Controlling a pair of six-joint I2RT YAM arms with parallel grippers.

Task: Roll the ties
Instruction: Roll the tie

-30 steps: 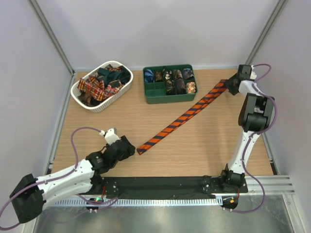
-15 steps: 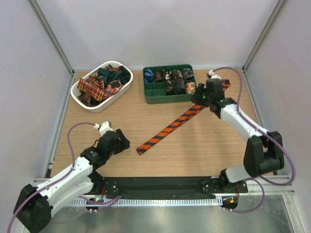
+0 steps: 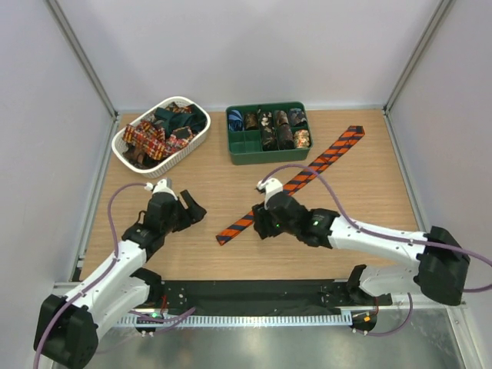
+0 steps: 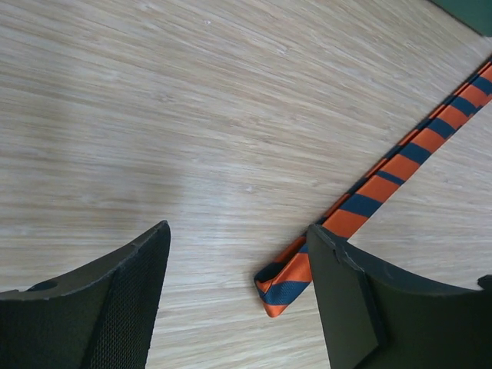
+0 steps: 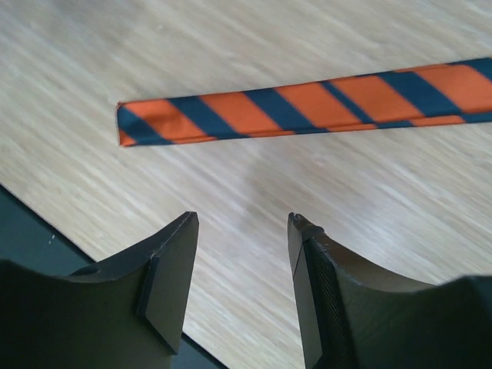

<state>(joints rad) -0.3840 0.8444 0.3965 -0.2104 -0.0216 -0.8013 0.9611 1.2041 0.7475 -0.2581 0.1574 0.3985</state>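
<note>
The orange-striped tie lay flat on the wooden table, running diagonally from the far right towards the near middle. Its near end sat close beside one finger of the left gripper, which stood wide apart and empty. The right gripper hovered with jaws parted and empty, that same end just beyond its fingertips.

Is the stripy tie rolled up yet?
No, unrolled. The tie lies flat and straight across the table, no coil at either end.
</note>
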